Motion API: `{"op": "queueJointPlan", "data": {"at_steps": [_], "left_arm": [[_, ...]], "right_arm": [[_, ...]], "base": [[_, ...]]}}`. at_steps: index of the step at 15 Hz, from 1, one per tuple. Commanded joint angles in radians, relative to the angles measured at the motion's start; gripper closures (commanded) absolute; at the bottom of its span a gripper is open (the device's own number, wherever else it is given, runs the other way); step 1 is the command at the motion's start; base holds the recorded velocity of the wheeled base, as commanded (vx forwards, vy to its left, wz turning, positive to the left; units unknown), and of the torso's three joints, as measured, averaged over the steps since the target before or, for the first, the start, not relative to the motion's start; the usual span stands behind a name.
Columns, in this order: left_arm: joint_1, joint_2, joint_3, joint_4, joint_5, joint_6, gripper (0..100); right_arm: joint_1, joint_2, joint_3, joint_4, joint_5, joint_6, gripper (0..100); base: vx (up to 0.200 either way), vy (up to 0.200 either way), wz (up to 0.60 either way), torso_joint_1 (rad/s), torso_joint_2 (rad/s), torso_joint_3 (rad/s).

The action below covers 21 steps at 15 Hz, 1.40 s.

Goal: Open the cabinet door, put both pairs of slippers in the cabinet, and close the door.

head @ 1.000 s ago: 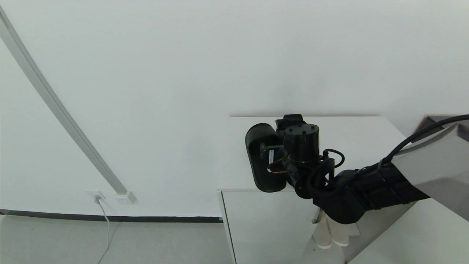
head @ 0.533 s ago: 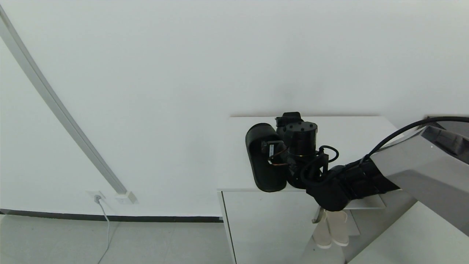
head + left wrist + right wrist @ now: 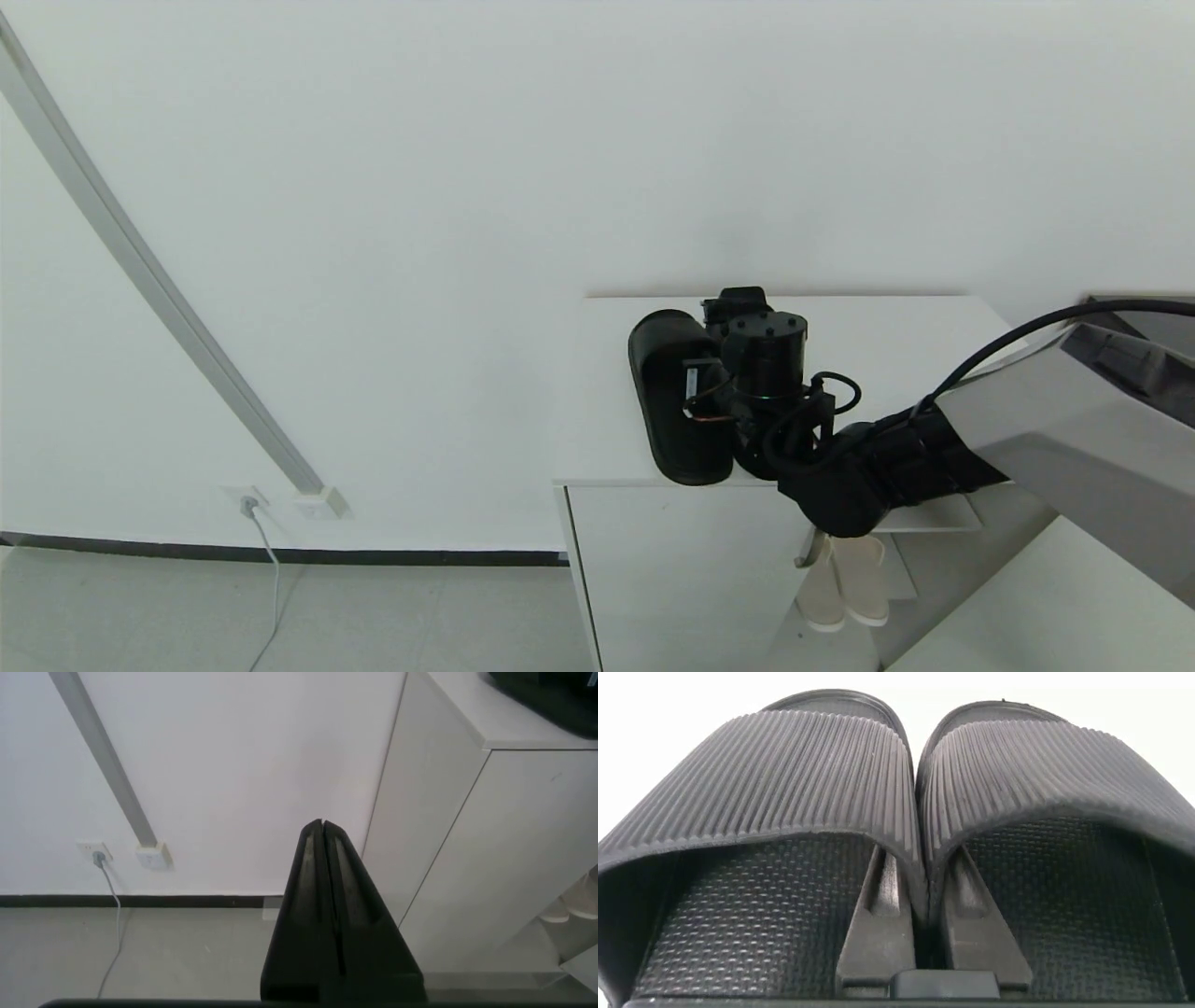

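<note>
A pair of black slippers [image 3: 677, 401] lies flat on the white cabinet's top [image 3: 887, 355], near its front left edge. My right gripper [image 3: 700, 397] is shut on them. In the right wrist view its fingers [image 3: 878, 924] pinch the two inner side walls of the black slippers [image 3: 813, 784] together. A pair of white slippers [image 3: 845, 583] stands inside the cabinet, behind the open door [image 3: 1027, 607]. My left gripper [image 3: 322, 835] is shut and empty, beside the cabinet [image 3: 467, 812], about level with its top, and above the floor.
The cabinet's left door panel [image 3: 672, 579] is shut, with a metal handle [image 3: 808, 553] at its edge. A wall socket with a cable [image 3: 250, 506] and a slanted cable duct [image 3: 159, 280] are on the wall to the left. Grey floor [image 3: 280, 616] lies below.
My right arm has moved a little over the cabinet top. The black slippers shifted slightly with it and now rest on the top's front edge.
</note>
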Motion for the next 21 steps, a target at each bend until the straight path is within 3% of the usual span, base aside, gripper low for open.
{"op": "queueJointPlan", "data": {"at_steps": [1,4,11,13,17,21], "left_arm": [[0.001,0.000,0.000,0.001,0.001,0.000,100],[0.001,0.000,0.000,0.000,0.001,0.000,100],[0.001,0.000,0.000,0.000,0.002,0.000,100],[0.001,0.000,0.000,0.000,0.002,0.002,100],[0.001,0.000,0.000,0.000,0.001,0.002,100],[0.001,0.002,0.000,0.000,0.001,0.002,100]], "right_arm": [[0.000,-0.005,0.002,0.000,0.000,-0.007,100],[0.014,-0.052,0.033,0.000,0.000,-0.013,100],[0.106,-0.284,0.272,0.005,0.058,-0.020,100],[0.104,-0.429,0.436,0.006,0.170,-0.023,100],[0.137,-0.617,0.676,0.011,0.213,-0.023,100],[0.141,-0.666,0.717,0.054,0.222,-0.023,100]], "base": [[0.000,0.000,0.00,0.000,0.00,0.000],[0.000,0.000,0.00,0.000,0.00,0.000],[0.000,0.000,0.00,0.000,0.00,0.000],[0.000,0.000,0.00,0.000,0.00,0.000],[0.000,0.000,0.00,0.000,0.00,0.000],[0.000,0.000,0.00,0.000,0.00,0.000]]}}
